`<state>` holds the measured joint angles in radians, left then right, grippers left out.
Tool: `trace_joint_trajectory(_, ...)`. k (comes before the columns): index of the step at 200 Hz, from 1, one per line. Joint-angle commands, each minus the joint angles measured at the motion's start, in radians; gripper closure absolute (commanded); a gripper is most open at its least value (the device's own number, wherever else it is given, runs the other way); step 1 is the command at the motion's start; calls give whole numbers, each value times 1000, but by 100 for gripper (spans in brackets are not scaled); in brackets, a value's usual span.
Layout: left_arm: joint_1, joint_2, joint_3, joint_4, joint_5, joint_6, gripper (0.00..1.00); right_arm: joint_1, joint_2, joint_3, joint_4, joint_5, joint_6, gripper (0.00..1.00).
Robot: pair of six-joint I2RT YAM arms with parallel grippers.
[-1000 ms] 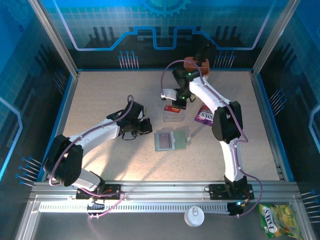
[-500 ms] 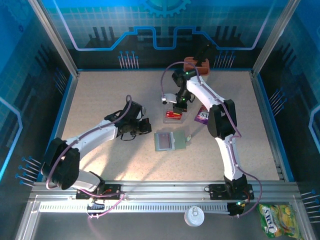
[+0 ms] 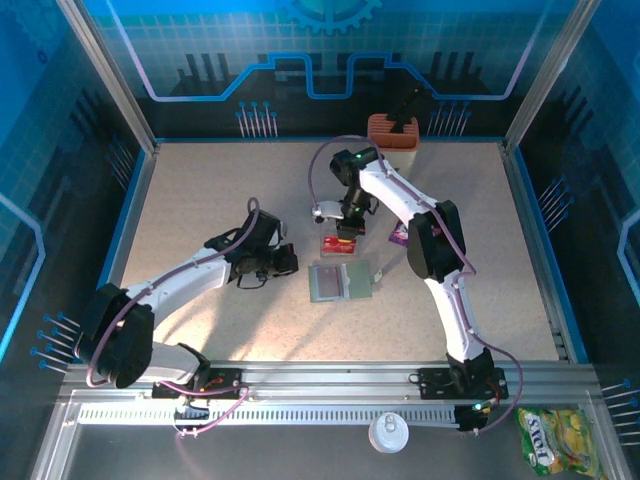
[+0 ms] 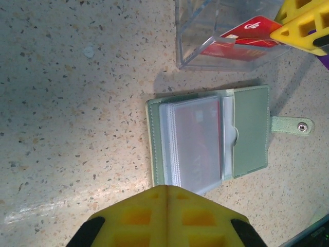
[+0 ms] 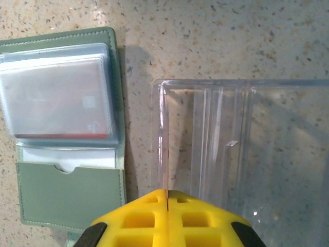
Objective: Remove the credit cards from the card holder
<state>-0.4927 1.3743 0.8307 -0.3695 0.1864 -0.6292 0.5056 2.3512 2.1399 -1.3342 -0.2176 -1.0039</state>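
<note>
The card holder [image 3: 341, 282] lies open on the table, grey-green with a snap tab; a reddish card [image 4: 198, 139] shows dimly through its clear sleeves [image 5: 56, 98]. Just behind it stands a clear plastic box [image 3: 338, 248] with a red credit card [image 4: 240, 42] leaning inside. My right gripper [image 5: 167, 191] is shut on the red card; its yellow fingers [image 4: 303, 20] show in the left wrist view. My left gripper [image 4: 167, 188] is shut and empty, hovering at the holder's left edge [image 3: 290, 262]. No blue card is visible.
A crinkled purple packet [image 3: 398, 235] lies right of the clear box, partly under the right arm. An orange-and-cream block [image 3: 392, 130] stands at the back wall. A can lid [image 3: 388, 432] and a green-yellow packet [image 3: 548, 440] lie off the table at the front.
My right gripper has pushed the clear box with the red card nearer and leftward, up to the holder's far edge. My left gripper has drifted slightly nearer.
</note>
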Motion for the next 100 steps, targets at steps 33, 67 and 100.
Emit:
trace_joint_trajectory(33, 9, -30, -14, -9, -13, -4, 95, 5, -5, -26, -6, -12, -17, 81)
trace_joint_trajectory(67, 9, -29, -3, -12, -10, 2, 95, 1, -61, -33, 27, 9, 1, 80)
trace_joint_trajectory(100, 8, -24, -3, -11, -15, 13, 95, -2, -148, -91, 159, 86, 28, 81)
